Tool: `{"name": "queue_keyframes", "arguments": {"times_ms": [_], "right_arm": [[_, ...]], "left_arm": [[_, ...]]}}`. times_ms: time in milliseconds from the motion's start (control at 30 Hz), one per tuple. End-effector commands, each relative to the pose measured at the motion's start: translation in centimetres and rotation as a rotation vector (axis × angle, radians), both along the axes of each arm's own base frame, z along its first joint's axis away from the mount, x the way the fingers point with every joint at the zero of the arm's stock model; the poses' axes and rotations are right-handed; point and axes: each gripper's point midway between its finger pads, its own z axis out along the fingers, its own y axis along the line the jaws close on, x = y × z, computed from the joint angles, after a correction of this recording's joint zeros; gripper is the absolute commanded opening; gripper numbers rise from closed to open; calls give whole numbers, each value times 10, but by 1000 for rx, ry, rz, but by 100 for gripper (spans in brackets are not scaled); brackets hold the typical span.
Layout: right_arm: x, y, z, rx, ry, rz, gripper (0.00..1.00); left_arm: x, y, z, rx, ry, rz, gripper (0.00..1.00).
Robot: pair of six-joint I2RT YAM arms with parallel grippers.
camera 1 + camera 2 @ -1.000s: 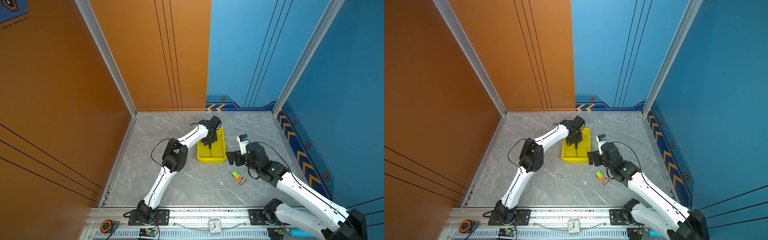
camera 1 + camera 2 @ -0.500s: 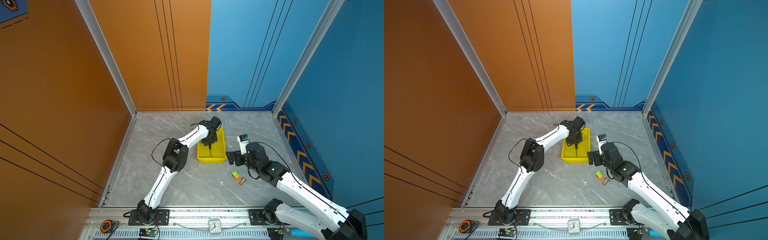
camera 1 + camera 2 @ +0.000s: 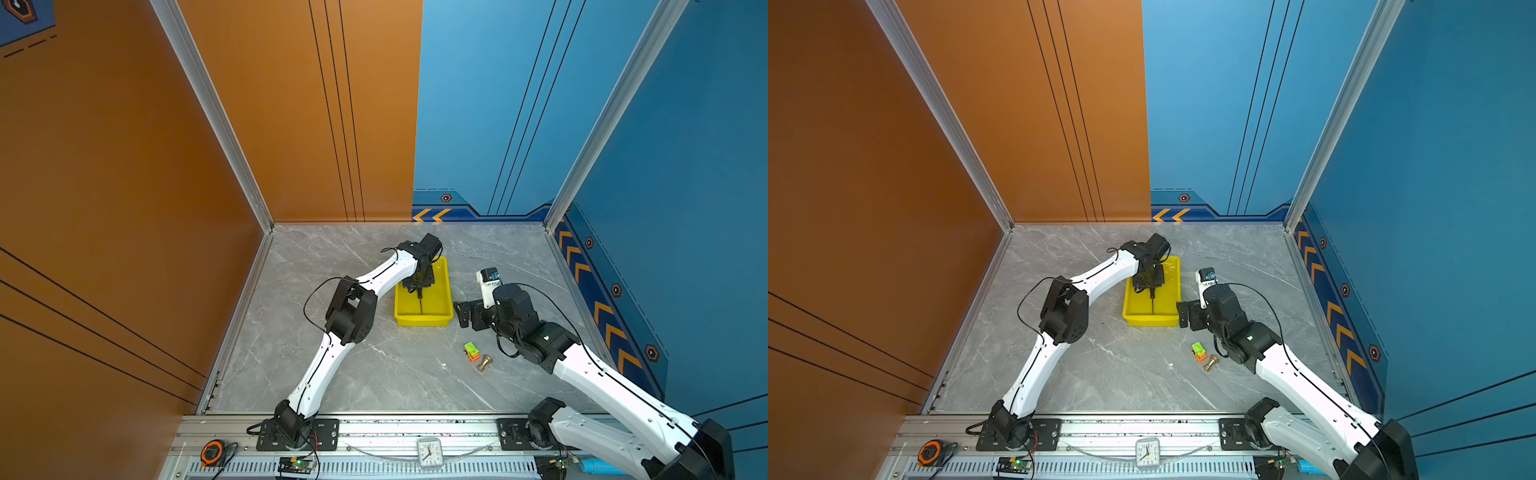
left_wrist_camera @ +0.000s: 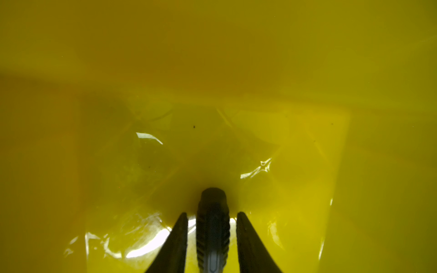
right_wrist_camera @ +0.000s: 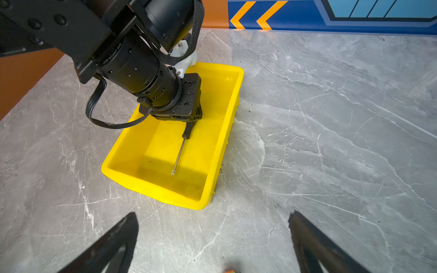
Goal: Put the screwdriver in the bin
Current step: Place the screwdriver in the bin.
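Observation:
The yellow bin stands mid-table. The screwdriver lies inside it, with its black handle under the left gripper and its silver shaft pointing at the bin's near wall. It also shows in both top views, screwdriver. My left gripper is low in the bin and open. Its fingers flank the handle, with a slit of light on each side. My right gripper is open and empty over the table, just right of the bin's near corner.
A small green and orange block and a brass fitting lie on the marble in front of the right arm. Orange and blue walls close in the table. A clock and a tape measure sit on the front rail.
Both arms hold the same places as a second ago. The left jaws now stand slightly apart from the screwdriver handle, and the screwdriver rests in the bin.

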Motion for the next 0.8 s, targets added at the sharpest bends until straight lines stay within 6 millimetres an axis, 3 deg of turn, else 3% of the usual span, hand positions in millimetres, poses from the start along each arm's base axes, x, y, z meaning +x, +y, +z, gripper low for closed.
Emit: {"name": "queue_keyframes", "arguments": {"times_ms": [0,233,433,767], "right_arm": [[5,-2,6,-8,-20,-8,100],[7,-1,8,1,-25,1,100],[6,-5,11,-1,-34,-6,100],[-5,-17,11,-31,-18,-15,100]], "left_arm": [[-6,7,-12,46,23,-1,45],[-2,7,11,30,-16,-4,57],[-5,4,55,-7,-80,-14,69],[-41,9,123,27,-209,-40,100]]}}
